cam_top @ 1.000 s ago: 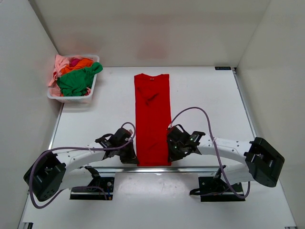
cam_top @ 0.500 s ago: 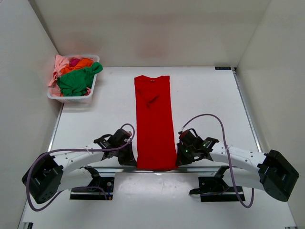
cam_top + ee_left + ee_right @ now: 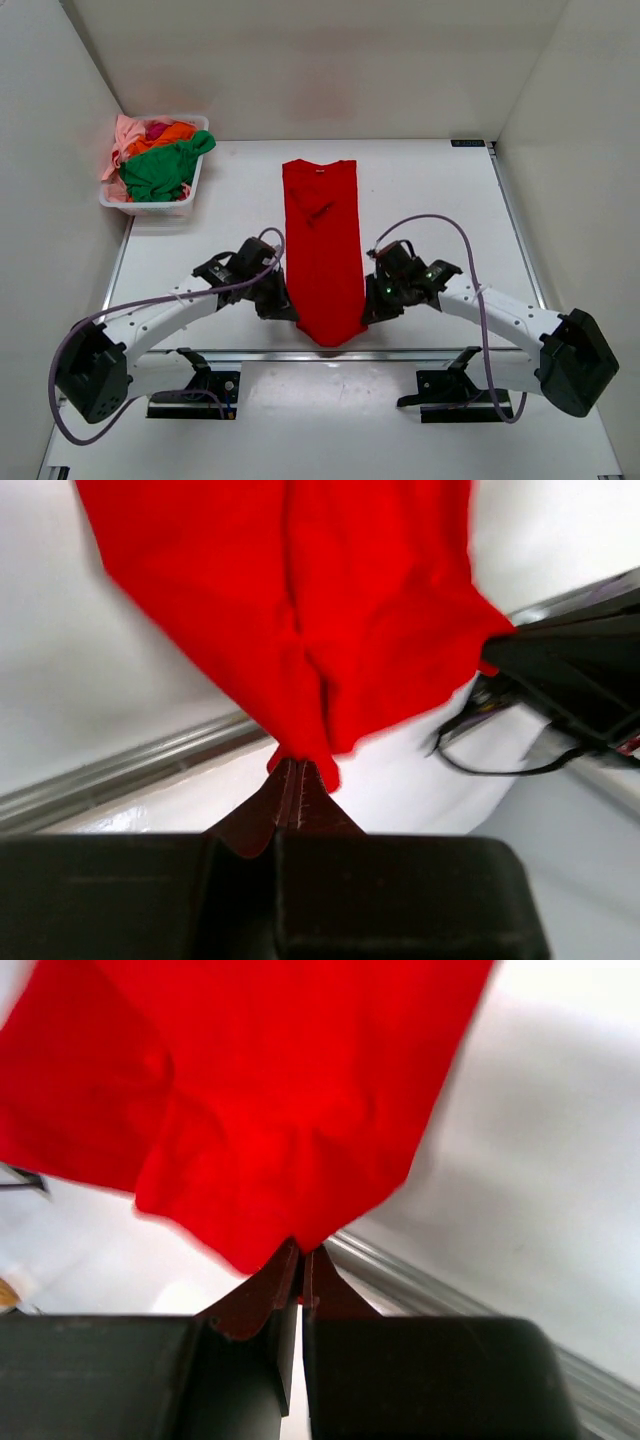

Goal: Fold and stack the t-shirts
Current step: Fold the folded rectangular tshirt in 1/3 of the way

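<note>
The bright red t-shirt [image 3: 323, 240] lies as a long narrow strip down the table's middle, collar at the far end. Its near end is lifted off the table and sags between my grippers. My left gripper [image 3: 283, 305] is shut on the near left corner; the cloth [image 3: 300, 630] bunches at its tips [image 3: 292, 765]. My right gripper [image 3: 372, 308] is shut on the near right corner; the red cloth [image 3: 280, 1100] hangs from its tips [image 3: 302, 1252]. Green, orange, pink and magenta shirts [image 3: 160, 165] are heaped in the basket.
A white plastic basket [image 3: 160, 207] stands at the table's far left corner. A metal rail [image 3: 250, 353] runs along the table's near edge, just below the lifted hem. White walls close the left, back and right.
Both grippers have closed on the near corners and risen away from the near edge. The shirt's near hem has lifted off the table and narrowed to a sagging point.
</note>
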### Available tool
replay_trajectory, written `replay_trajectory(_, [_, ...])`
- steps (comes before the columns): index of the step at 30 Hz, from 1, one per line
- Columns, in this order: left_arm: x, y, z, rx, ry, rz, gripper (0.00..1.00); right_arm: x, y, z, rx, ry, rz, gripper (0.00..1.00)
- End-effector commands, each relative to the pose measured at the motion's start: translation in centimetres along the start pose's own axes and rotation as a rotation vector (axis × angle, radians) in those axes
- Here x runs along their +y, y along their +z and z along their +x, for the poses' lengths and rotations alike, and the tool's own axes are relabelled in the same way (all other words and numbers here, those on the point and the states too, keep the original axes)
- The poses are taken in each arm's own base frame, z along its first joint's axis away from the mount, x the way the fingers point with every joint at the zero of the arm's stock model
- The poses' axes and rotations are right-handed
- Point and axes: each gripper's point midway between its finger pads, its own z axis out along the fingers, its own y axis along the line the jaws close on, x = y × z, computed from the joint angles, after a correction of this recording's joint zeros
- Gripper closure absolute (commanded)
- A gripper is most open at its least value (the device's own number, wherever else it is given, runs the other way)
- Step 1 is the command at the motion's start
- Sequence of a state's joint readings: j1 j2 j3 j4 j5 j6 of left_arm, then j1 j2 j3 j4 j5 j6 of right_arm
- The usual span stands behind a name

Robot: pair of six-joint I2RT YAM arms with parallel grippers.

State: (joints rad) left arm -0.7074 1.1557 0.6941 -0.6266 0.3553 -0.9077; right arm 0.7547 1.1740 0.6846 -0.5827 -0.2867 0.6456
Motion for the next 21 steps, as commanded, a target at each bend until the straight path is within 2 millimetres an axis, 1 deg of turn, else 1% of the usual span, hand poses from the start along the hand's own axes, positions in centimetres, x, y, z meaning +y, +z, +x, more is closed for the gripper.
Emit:
replay_trajectory(1, [-0.5,-1.2,-2.5,-0.017,-0.041,0.007,1.00,1.0,-1.7,-2.6,0.000,-0.067,-0.042,1.00])
replay_trajectory(2, [-0.6,-1.3,-3.1,-0.015,-0.043,0.011,1.00,0.7,-1.9,-3.3,0.001,-0.054,-0.037,1.00])
replay_trajectory(3, [-0.8,-1.6,-3.9,-0.026,-0.052,0.016,1.00,0.6,-2.5,-4.7,-0.019,-0.060,-0.037,1.00])
replay_trajectory(4, [-0.7,-1.8,-5.1,-0.033,-0.065,0.004,1.00,0.7,-2.8,-5.8,-0.021,-0.055,-0.039,1.00])
replay_trajectory(5, [-1.4,-1.8,-6.3,-0.044,-0.048,0.007,1.00,0.2,-2.8,-6.5,-0.014,-0.054,-0.040,1.00])
replay_trajectory(6, [-1.9,-2.4,-7.6,-0.065,-0.032,0.010,1.00,0.3,-3.6,-8.0,-0.033,-0.062,-0.041,1.00])
replay_trajectory(7, [-1.4,-2.1,-8.5,-0.059,-0.056,-0.014,1.00,0.2,-3.5,-9.3,-0.039,-0.087,-0.039,1.00])
replay_trajectory(8, [-1.5,-2.1,-9.7,-0.065,-0.049,-0.020,1.00,-0.2,-3.4,-9.8,-0.017,-0.071,-0.027,1.00])
replay_trajectory(9, [-2.0,-2.0,-10.8,-0.066,-0.050,-0.014,1.00,-0.5,-3.5,-11.3,-0.019,-0.075,-0.020,1.00])
replay_trajectory(10, [-1.8,-2.1,-11.8,-0.083,-0.064,-0.021,1.00,-0.2,-4.0,-12.6,-0.041,-0.098,-0.024,1.00])
replay_trajectory(11, [-2.0,-2.1,-13.1,-0.093,-0.068,-0.016,1.00,-0.9,-3.8,-13.5,-0.033,-0.081,-0.010,0.99])
replay_trajectory(12, [-2.0,-2.3,-14.4,-0.104,-0.083,-0.017,1.00,-1.1,-4.0,-14.7,-0.042,-0.080,-0.006,1.00])
replay_trajectory(13, [-2.1,-2.6,-15.2,-0.119,-0.090,-0.012,1.00,-1.1,-4.6,-16.2,-0.072,-0.092,-0.010,1.00])
replay_trajectory(14, [-2.0,-2.5,-16.4,-0.132,-0.102,-0.020,1.00,-1.4,-4.2,-16.7,-0.060,-0.078,-0.006,1.00])
replay_trajectory(16, [-2.5,-2.7,-18.4,-0.159,-0.101,-0.019,1.00,-2.1,-4.2,-19.0,-0.068,-0.062,0.001,0.99])
replay_trajectory(17, [-2.3,-2.6,-19.0,-0.166,-0.115,-0.027,1.00,-2.4,-3.9,-19.4,-0.064,-0.061,0.009,1.00])
replay_trajectory(19, [-2.3,-2.5,-20.4,-0.181,-0.138,-0.022,1.00,-2.7,-3.8,-21.2,-0.070,-0.073,0.018,1.00])
replay_trajectory(20, [-2.1,-2.5,-21.0,-0.191,-0.154,-0.021,1.00,-2.4,-4.3,-22.1,-0.080,-0.084,0.013,1.00])
replay_trajectory(21, [-1.8,-2.2,-21.6,-0.195,-0.161,-0.029,1.00,-2.9,-3.6,-22.4,-0.068,-0.075,0.021,1.00])
